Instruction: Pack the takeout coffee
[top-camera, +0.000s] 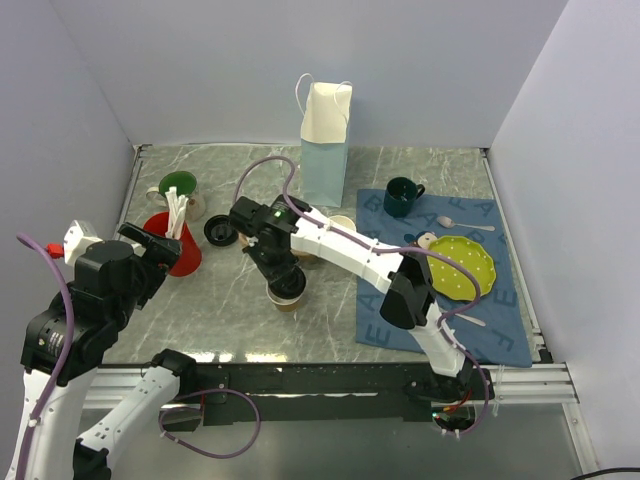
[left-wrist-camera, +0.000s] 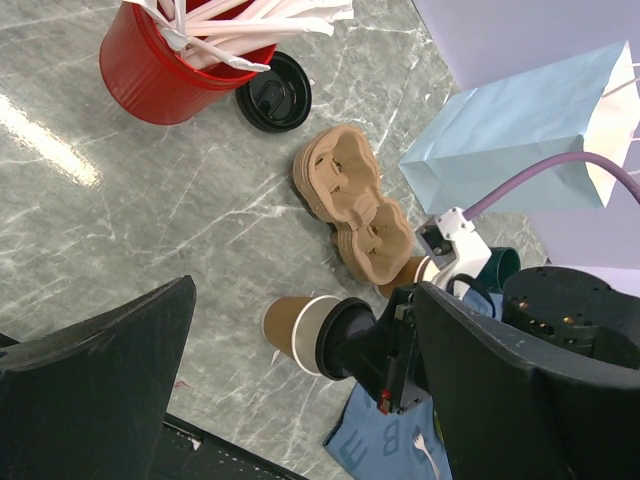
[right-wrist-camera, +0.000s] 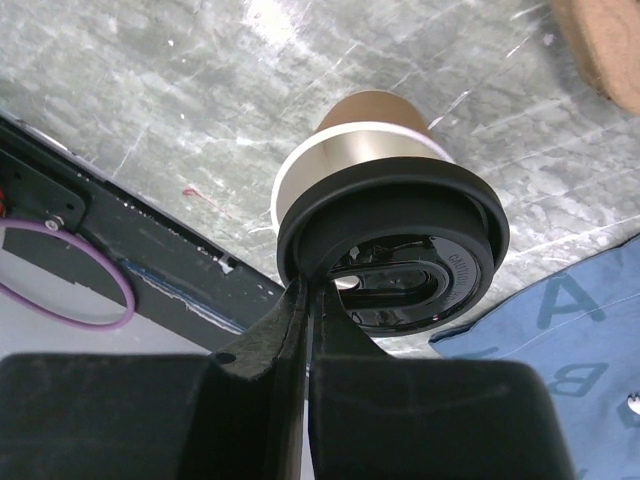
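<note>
Now the takeout coffee (top-camera: 287, 302) stands upright on the worktop (top-camera: 220, 300), near the pulp cup carrier (left-wrist-camera: 350, 205); right jaws, closed on the rim of its black lid (right-wrist-camera: 400, 240), hold it over the cup; left jaws gape wide, holding nothing

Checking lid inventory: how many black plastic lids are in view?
2: loose lid on the table beside the red cup; second lid held just over the kraft cup by the right gripper.

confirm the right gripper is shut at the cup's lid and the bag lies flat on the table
No: the bag stands upright on the table, as the top view shows. The right gripper is indeed shut at the lid of the cup.
</note>
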